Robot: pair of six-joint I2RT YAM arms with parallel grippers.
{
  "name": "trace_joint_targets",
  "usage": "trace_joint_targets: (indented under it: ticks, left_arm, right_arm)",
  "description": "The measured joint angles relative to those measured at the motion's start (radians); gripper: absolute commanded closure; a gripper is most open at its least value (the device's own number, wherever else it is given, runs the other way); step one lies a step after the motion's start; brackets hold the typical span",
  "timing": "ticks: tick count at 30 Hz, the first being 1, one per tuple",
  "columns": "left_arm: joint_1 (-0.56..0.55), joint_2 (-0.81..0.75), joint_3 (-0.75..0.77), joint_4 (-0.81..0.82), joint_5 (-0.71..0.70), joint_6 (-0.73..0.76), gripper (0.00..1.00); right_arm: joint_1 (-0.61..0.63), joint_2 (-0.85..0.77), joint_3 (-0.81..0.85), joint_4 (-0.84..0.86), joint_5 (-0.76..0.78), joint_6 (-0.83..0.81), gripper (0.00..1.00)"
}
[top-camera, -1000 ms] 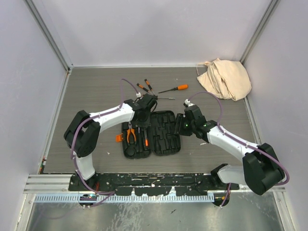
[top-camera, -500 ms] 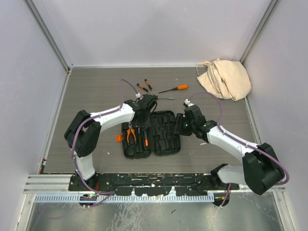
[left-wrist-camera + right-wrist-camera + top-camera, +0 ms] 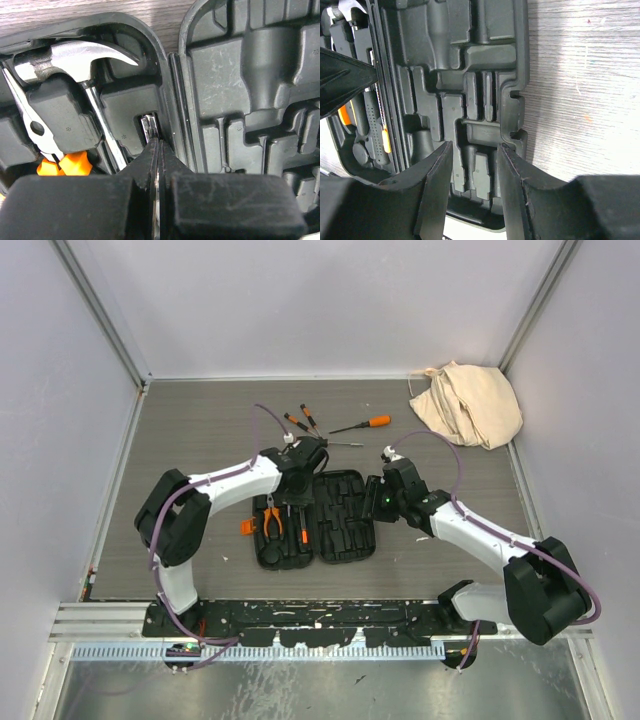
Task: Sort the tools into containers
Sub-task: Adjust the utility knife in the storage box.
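- Black tool case point(image 3: 340, 525) lies open at the centre of the table point(image 3: 200, 440) in the top view, with its hinge running near to far.
- The left gripper point(image 3: 292, 498) is over the case's left half and the right gripper point(image 3: 379, 498) is at its right rim.
- The orange-handled screwdriver point(image 3: 365, 424) lies loose beyond the case's far end. Its long axis runs across the table and it is nearer the right arm.
- The smaller screwdrivers point(image 3: 297, 424) lie nearer the left arm. The cloth bag point(image 3: 468, 403) sits well apart in the far right corner.
- In the left wrist view the jaws are closed, tips in the narrow slot beside the hinge. A thin bright shank point(image 3: 149, 127) shows just ahead; whether it is pinched cannot be told.
- The hammer point(image 3: 75, 52) and pliers point(image 3: 30, 120) are seated.
- In the right wrist view the fingers point(image 3: 435, 185) stand apart over the case's empty half; contact cannot be told. Bare wood-grain surface to the right leaves room.
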Motion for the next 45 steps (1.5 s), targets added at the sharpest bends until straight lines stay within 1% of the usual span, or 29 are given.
trace_joint_targets:
  ticks: [4, 8, 12, 16, 19, 25, 28, 35, 41, 45]
  left_arm:
    - [0.000, 0.000, 0.027, -0.027, 0.002, 0.019, 0.91]
    - [0.000, -0.005, 0.099, -0.049, 0.008, 0.047, 0.88]
    - [0.000, -0.045, 0.156, -0.053, 0.010, 0.065, 0.88]
    - [0.000, -0.087, 0.159, -0.059, 0.009, 0.075, 0.92]
    - [0.000, -0.094, 0.129, -0.054, 0.011, 0.071, 0.92]
    - [-0.004, -0.095, -0.023, -0.045, 0.031, 0.026, 0.92]
    - [-0.011, -0.095, -0.061, -0.044, 0.038, 0.007, 0.92]
    - [-0.027, -0.095, -0.096, -0.019, 0.049, -0.029, 0.92]
    - [-0.035, -0.095, -0.096, -0.010, 0.047, -0.039, 0.87]
    - [-0.039, -0.096, -0.096, -0.010, 0.040, -0.049, 0.88]
  right_arm:
    - [0.000, -0.001, 0.000, -0.001, 0.000, 0.000, 0.54]
    - [0.000, -0.001, 0.000, -0.001, 0.000, 0.000, 0.54]
    - [0.000, -0.001, 0.000, -0.002, 0.000, 0.000, 0.54]
    - [0.000, -0.001, 0.000, -0.001, 0.000, 0.000, 0.54]
    - [0.000, -0.001, 0.000, -0.002, 0.000, 0.000, 0.54]
    - [0.000, -0.001, 0.000, -0.001, 0.000, 0.000, 0.54]
    - [0.000, -0.001, 0.000, -0.001, 0.000, 0.000, 0.54]
    - [0.000, -0.001, -0.001, -0.001, 0.000, 0.000, 0.54]
    - [0.000, -0.001, -0.004, -0.001, 0.000, 0.000, 0.54]
    - [0.000, -0.001, -0.009, 0.000, 0.000, 0.000, 0.54]
